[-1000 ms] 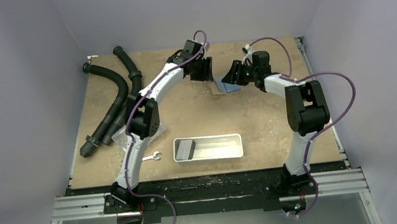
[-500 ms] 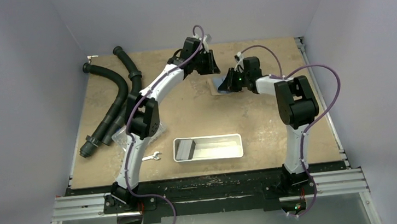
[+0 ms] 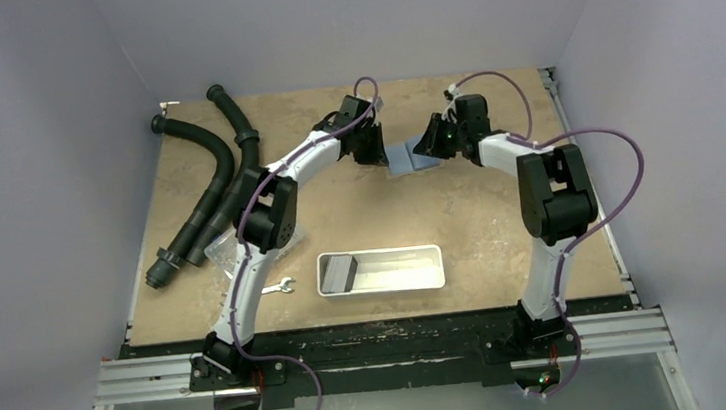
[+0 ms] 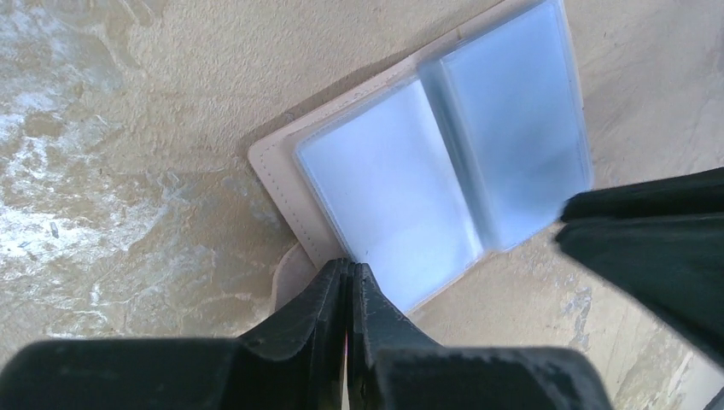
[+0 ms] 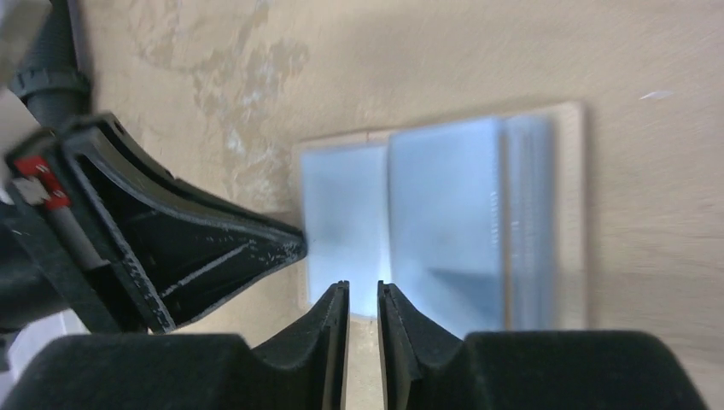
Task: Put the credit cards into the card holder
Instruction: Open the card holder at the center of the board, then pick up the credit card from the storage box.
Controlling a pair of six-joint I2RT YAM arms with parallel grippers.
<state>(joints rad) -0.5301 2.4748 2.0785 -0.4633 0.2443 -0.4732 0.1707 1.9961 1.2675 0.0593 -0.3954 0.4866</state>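
Card holder (image 4: 444, 162): open, blue panels up
Tray (image 3: 417, 282): dark card (image 3: 338, 271) at left end
Left fingers (image 4: 320, 316): together at holder's edge
Right fingers (image 5: 329, 320): slightly apart

This is a robotics lab test cell. Plain lavender-grey walls (image 3: 37, 196) box in the left, right and top of the frame around a mottled tan board tabletop (image 3: 339, 207). Two white-and-black jointed robot arms (image 3: 269, 209) trailing purple cables (image 3: 645, 168) are bolted to a silver aluminium rail (image 3: 145, 379) along the bottom edge. Loose test props lie on the board: black corrugated hoses (image 3: 225, 164) at upper left, a long white rectangular tray (image 3: 384, 251) and a small silver wrench (image 3: 280, 287) at lower centre.
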